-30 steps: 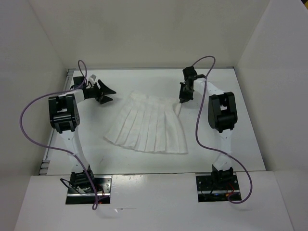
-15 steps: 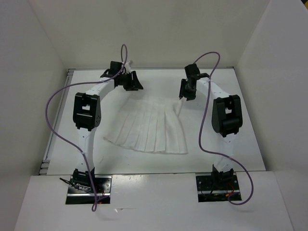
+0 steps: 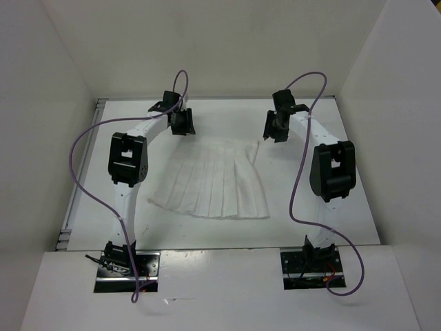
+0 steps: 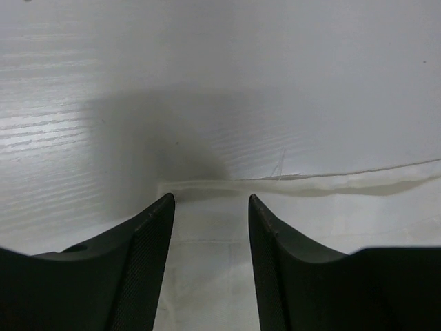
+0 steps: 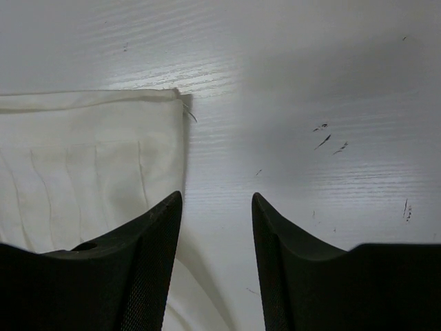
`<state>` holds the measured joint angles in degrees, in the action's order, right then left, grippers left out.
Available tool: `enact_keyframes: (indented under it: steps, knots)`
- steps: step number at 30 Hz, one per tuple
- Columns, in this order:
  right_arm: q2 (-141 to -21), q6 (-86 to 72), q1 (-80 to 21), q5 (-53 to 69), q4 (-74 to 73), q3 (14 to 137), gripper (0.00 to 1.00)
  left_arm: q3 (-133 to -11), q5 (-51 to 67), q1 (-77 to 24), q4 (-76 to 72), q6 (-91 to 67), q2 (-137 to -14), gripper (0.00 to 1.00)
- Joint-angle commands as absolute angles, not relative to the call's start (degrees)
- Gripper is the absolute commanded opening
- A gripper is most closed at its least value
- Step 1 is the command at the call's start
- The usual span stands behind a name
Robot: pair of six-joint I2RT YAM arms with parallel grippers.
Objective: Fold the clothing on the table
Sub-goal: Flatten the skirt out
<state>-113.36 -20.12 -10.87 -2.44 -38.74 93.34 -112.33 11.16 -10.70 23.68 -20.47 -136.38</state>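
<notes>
The clothing [image 3: 213, 181], a small white pleated skirt, lies flat in the middle of the table [image 3: 344, 138] with its narrow waistband toward the far side. My left gripper [image 3: 183, 124] hovers open at the waistband's far left corner. In the left wrist view, that corner of the clothing [image 4: 310, 207] lies under the open gripper [image 4: 210, 200], ungripped. My right gripper [image 3: 271, 131] is open just beyond the waistband's right corner. In the right wrist view, the clothing [image 5: 89, 152] lies left of the gripper [image 5: 216, 196], with bare table [image 5: 310, 89] between the fingers.
White walls [image 3: 55, 83] close in the table on the left, far and right sides. Purple cables [image 3: 86, 179] loop off both arms. The arm bases [image 3: 120, 265] sit at the near edge. Small dark scuffs [image 5: 329, 141] mark the tabletop.
My left arm swung in from the table's left side to the waistband's left corner, its jaws narrowing a little. My right gripper opened, let go of the right corner and drew slightly away.
</notes>
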Motion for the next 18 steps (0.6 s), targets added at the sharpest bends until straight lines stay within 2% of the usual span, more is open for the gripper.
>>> enact_keyframes:
  steps: [1, 18]
  knots:
    - [-112.1, -20.5, -10.7, -2.7, -38.0, 93.1, 0.51, -114.3, 7.5, -10.4, 26.5, -17.4, -131.7, 0.55]
    - [-115.6, -20.5, -10.7, -0.9, -38.5, 95.7, 0.51, -111.8, 9.4, -8.6, 27.1, -15.3, -132.3, 0.57]
